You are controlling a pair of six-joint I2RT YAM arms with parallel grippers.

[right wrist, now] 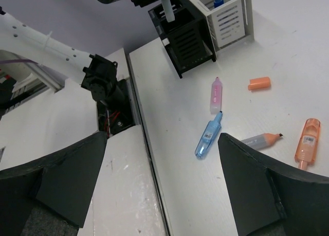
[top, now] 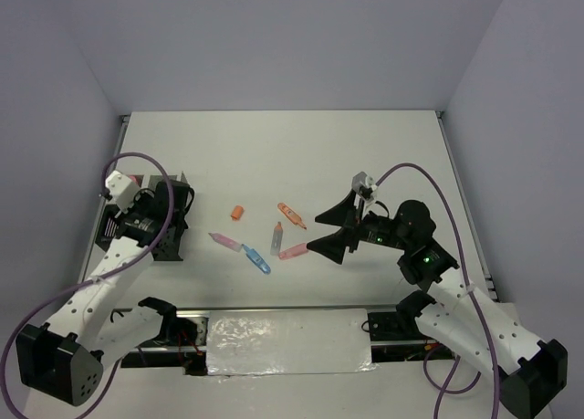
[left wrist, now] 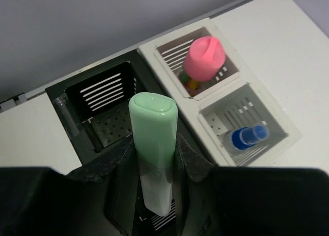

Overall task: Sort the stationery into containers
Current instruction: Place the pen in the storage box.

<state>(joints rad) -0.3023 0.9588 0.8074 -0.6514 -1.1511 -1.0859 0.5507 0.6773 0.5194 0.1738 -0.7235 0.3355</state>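
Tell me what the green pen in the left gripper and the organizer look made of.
Green pen: probably plastic, smooth pastel body, faint sheen on its end. Organizer: likely moulded plastic, matte black and white, given slotted walls and perforated floor.

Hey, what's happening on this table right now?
Stationery is being sorted into a desk organizer. The left gripper holds a green highlighter over a black compartment, not yet released. A pink-capped item and a blue-capped bottle already sit in the two white compartments. The right gripper hangs open near the loose pens on the table.
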